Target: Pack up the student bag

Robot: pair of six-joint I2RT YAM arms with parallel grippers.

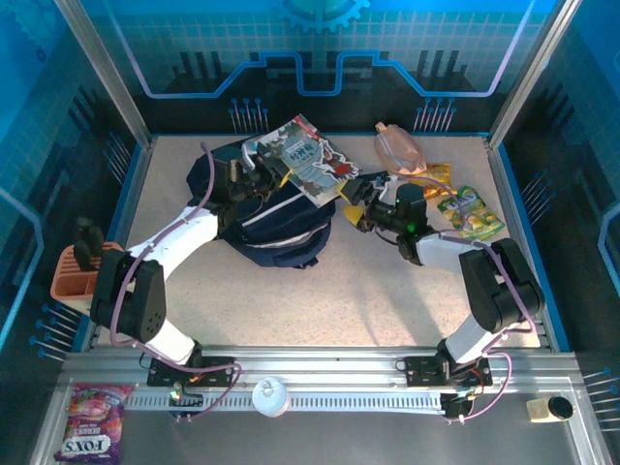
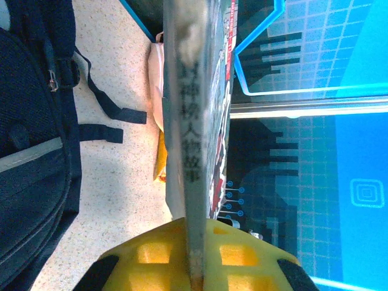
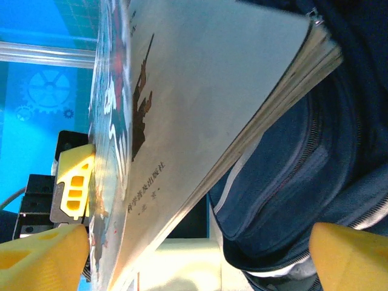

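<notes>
Now left jaws pinch a book (image 1: 305, 160) over the student bag (image 1: 276, 232); right jaws stand spread.

1 student bag (image 1: 281, 237), 1 book (image 1: 305, 160) — 4 pkts (image 1: 472, 213) in all.

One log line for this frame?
left gripper: shut on book | right gripper: open, beside book | book: over student bag, not yet inside

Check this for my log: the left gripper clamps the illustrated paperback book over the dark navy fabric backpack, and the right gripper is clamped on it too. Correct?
No: the right gripper is wide open, as the right wrist view shows. The left gripper does clamp the book over the backpack.
</notes>
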